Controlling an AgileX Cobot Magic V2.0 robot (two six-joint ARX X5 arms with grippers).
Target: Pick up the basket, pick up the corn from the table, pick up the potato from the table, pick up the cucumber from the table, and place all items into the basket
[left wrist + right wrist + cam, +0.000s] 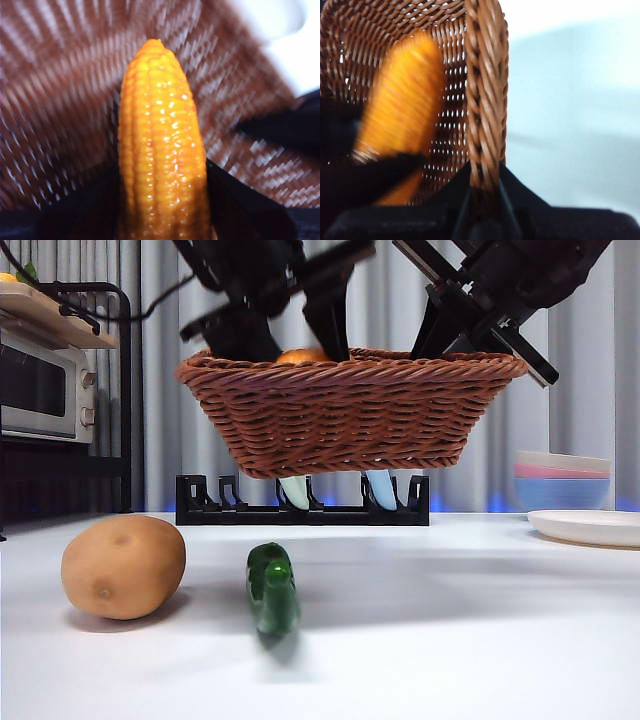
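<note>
The brown wicker basket [350, 410] hangs in the air above the table. My right gripper [484, 200] is shut on its braided rim [485, 100], at the right end in the front view [480, 335]. My left gripper [162, 200] is shut on the orange-yellow corn [160, 150] and holds it inside the basket, over the woven bottom. The corn's top shows just over the rim in the front view [302, 356]. The tan potato [123, 566] and the dark green cucumber [272, 588] lie on the white table below.
A black rack [300, 505] with pale plates stands behind the basket. Stacked bowls [562, 480] and a white plate [590, 527] are at the right. A microwave [45, 390] on a dark shelf stands at the left.
</note>
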